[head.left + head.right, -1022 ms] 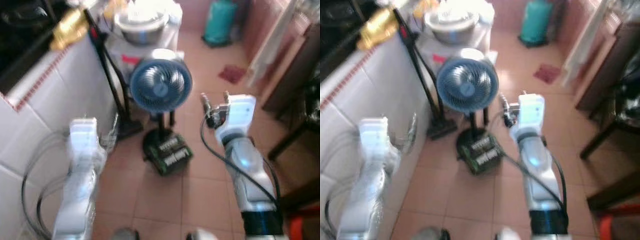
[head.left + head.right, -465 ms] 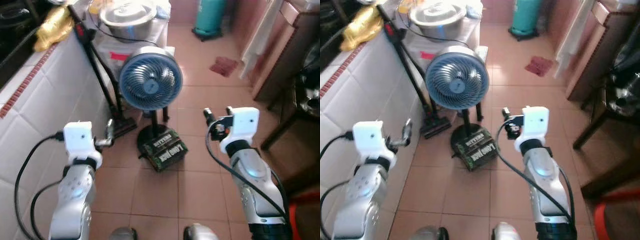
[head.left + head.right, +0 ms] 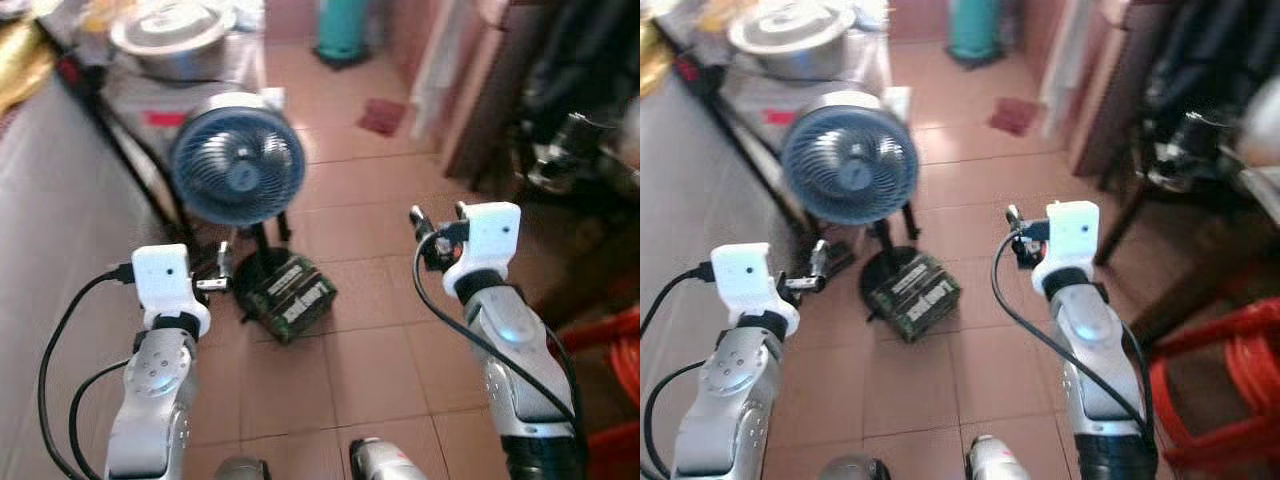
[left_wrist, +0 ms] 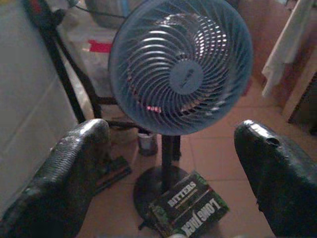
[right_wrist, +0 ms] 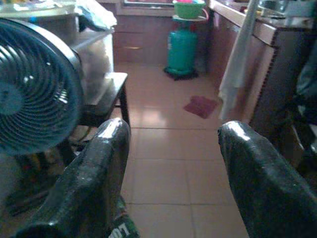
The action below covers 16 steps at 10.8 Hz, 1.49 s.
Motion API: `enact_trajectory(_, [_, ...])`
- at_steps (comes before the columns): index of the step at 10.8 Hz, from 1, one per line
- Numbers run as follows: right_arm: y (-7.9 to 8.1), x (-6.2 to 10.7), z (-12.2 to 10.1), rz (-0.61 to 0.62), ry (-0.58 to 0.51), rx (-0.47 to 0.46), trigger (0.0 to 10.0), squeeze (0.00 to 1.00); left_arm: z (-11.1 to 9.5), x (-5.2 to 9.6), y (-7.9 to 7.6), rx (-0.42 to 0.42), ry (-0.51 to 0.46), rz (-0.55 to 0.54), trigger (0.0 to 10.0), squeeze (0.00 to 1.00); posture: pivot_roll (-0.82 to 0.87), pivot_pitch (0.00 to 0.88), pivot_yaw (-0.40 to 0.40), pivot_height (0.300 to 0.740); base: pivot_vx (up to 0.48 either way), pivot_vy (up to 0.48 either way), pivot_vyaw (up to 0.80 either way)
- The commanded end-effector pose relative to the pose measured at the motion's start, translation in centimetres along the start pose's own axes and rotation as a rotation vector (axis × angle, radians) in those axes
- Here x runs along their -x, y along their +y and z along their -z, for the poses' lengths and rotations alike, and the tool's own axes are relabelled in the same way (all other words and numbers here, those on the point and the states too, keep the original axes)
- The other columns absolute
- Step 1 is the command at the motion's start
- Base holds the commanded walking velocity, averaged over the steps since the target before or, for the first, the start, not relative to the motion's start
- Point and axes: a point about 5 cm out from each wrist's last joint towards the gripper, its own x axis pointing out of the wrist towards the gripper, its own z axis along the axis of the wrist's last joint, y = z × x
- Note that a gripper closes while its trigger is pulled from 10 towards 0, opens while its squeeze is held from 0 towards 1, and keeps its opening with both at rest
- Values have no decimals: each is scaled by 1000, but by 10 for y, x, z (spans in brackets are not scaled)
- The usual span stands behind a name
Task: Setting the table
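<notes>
Head eyes look down; wrist views share the fan (image 4: 181, 67).

I see my two arms as silver, rounded shells, each capped by a white boxy wrist block. Black cables loop off both, wide beside the left arm (image 3: 160, 370) and snug along the right arm (image 3: 510, 350). Each end effector has two thick, black, textured fingers (image 4: 64, 178).

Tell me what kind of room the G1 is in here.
Probably a home kitchen or a utility area beside one. A large metal pot sits on a low table behind a blue pedestal fan, a teal gas cylinder stands on the terracotta-tiled floor, and a tiled counter wall runs along the robot's left.
</notes>
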Motion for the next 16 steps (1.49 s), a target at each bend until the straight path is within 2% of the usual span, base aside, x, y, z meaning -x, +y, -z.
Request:
enact_trajectory(1, [5, -1, 3, -22, 1, 10, 10000, 0, 5, -1, 4, 0, 19, -28, 10000, 0, -28, 68, 56, 740, 0, 304, -775])
enact_trajectory(4, [10, -2, 7, -12, -1, -11, 10000, 0, 6, -4, 5, -3, 13, -38, 10000, 0, -20, 20, 59, 740, 0, 299, -775])
enact_trajectory(7, [6, 8, 17, 23, 34, -40, 10000, 0, 16, 6, 5, -15, 55, -25, 10000, 0, -24, 42, 81, 740, 0, 176, -777])
enact_trajectory(10, [10, 2, 11, 18, 14, -50, 10000, 0, 5, -1, -5, -14, -4, 30, 10000, 0, -20, 50, 69, 740, 0, 0, -775])
enact_trajectory(11, [11, 2, 10, 11, 10, -54, 10000, 0, 1, -2, -5, -24, -45, 31, 10000, 0, -19, 47, 62, 740, 0, 0, -775])
enact_trajectory(12, [10, 5, 10, 9, 10, -53, 10000, 0, 4, 0, -1, -20, -34, 13, 10000, 0, -17, 39, 56, 740, 0, 0, -775])
enact_trajectory(13, [6, 13, 14, 17, 22, -42, 10000, 0, 11, 5, 1, -5, -11, 10, 10000, 0, -14, 22, 48, 740, 0, 0, -775])
enact_trajectory(14, [-1, 31, 21, 32, 49, -27, 10000, 0, 25, 24, 9, -39, 36, -14, 10000, 0, -17, 10, 47, 740, 0, 0, -775])
enact_trajectory(16, [-8, 53, 31, 48, 98, 2, 10000, 0, 39, 45, 23, -88, 84, -50, 10000, 0, -16, 9, 48, 740, 0, 0, -775])
